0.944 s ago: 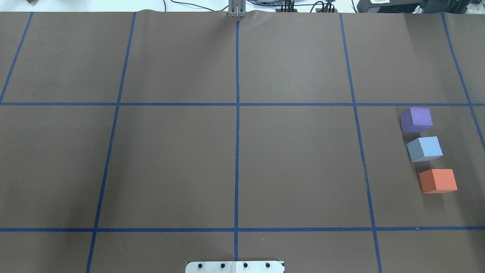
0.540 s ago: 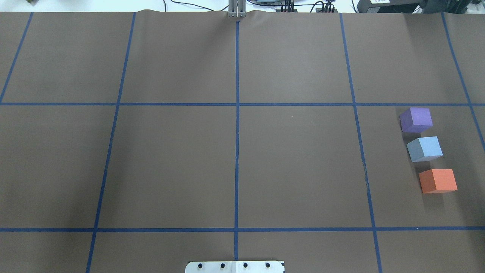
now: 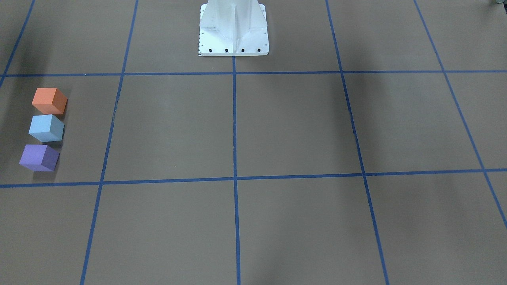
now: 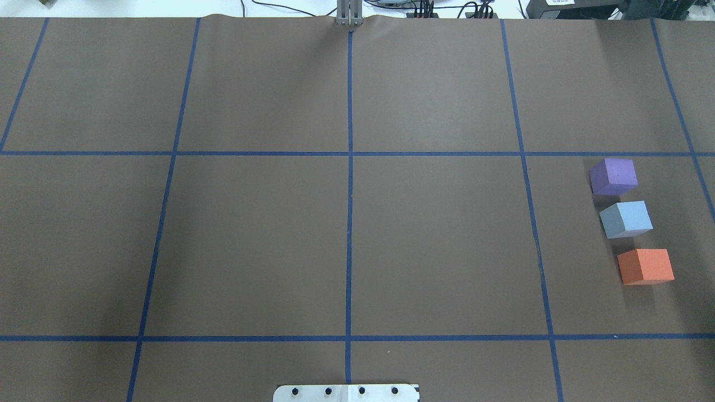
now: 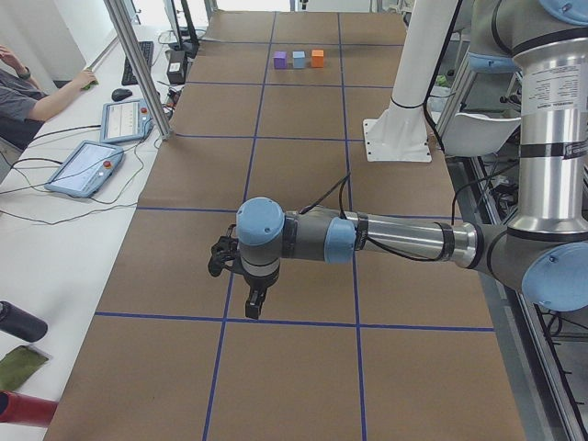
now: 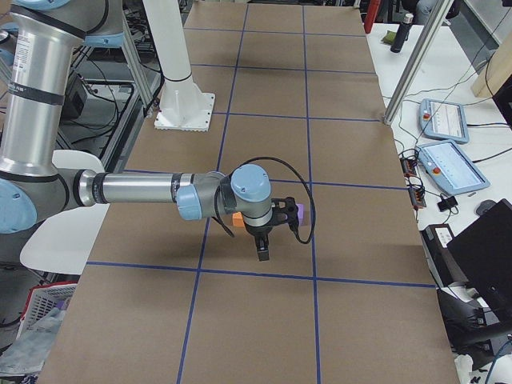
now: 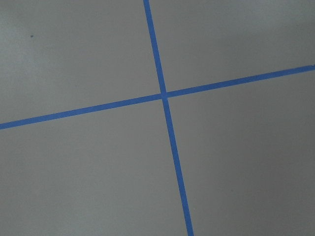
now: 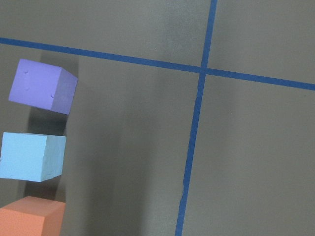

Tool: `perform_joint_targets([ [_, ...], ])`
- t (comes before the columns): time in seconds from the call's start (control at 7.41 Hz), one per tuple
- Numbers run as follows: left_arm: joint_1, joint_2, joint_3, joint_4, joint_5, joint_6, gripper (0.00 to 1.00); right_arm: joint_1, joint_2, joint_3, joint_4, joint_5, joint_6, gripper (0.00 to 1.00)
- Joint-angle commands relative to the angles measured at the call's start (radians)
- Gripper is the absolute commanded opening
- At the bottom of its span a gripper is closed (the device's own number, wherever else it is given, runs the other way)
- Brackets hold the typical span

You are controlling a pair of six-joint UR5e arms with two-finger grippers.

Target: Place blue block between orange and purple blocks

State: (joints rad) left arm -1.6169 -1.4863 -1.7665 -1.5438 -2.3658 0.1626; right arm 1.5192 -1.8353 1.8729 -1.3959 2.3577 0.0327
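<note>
The light blue block (image 4: 627, 219) sits on the brown table at the right, between the purple block (image 4: 614, 176) behind it and the orange block (image 4: 646, 266) in front of it, with small gaps. The front view shows the same row: orange (image 3: 49, 101), blue (image 3: 46, 128), purple (image 3: 39, 157). The right wrist view looks down on purple (image 8: 43, 86), blue (image 8: 32, 156) and orange (image 8: 32, 216). My left gripper (image 5: 250, 296) and right gripper (image 6: 262, 248) show only in the side views, held above the table; I cannot tell whether they are open or shut.
The robot's white base (image 3: 233, 27) stands at the table's near middle edge. Blue tape lines (image 4: 349, 167) divide the brown table into squares. Tablets (image 5: 87, 165) and an operator sit along the far side, beside a metal pole (image 5: 138, 64).
</note>
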Motion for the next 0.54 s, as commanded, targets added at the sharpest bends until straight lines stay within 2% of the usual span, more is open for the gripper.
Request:
perform_joint_targets([
  [0.0, 0.0, 0.0, -0.001, 0.002, 0.002, 0.0, 1.0, -0.001, 0.001, 0.002, 0.0, 0.002, 0.001, 1.0],
  [0.4, 0.0, 0.0, -0.007, 0.002, 0.003, -0.003, 1.0, -0.001, 0.002, 0.003, -0.002, 0.002, -0.007, 1.0],
])
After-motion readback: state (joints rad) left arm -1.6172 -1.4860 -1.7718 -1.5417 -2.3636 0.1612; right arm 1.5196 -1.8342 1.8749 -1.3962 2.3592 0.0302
